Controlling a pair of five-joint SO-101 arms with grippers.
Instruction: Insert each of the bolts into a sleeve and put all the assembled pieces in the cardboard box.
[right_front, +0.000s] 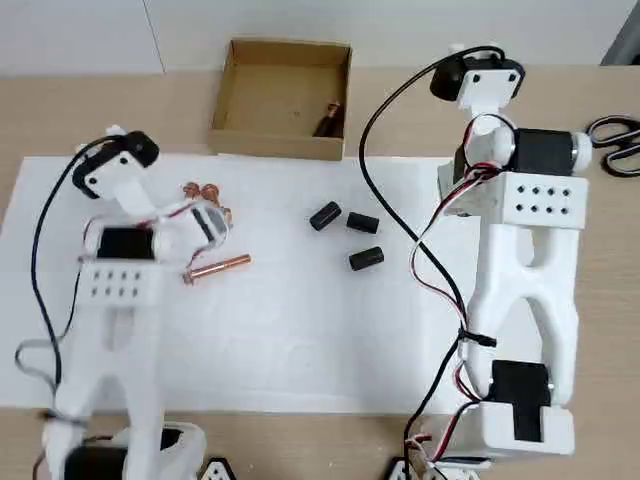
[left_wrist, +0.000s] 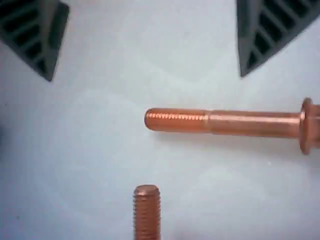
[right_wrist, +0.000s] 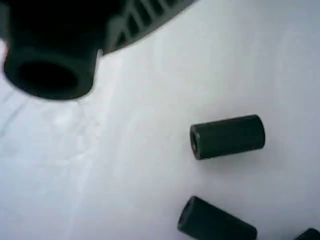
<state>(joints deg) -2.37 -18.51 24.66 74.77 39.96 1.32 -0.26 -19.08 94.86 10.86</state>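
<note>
Left gripper (left_wrist: 145, 74), jaws wide over a copper bolt (left_wrist: 225, 122) lying front-left of the cardboard box (right_front: 280, 100), right gripper (right_wrist: 75, 35) clamped on a black sleeve (right_wrist: 50, 70), three loose sleeves (right_front: 362, 223) near the box's front, one assembled piece (right_front: 330, 120) inside it

I can read no text, label, number or sign on any of my feeds. The cardboard box (right_front: 275, 144) has plain brown walls, and the white arm housing (right_front: 540, 200) to its right carries only rows of small holes.
</note>
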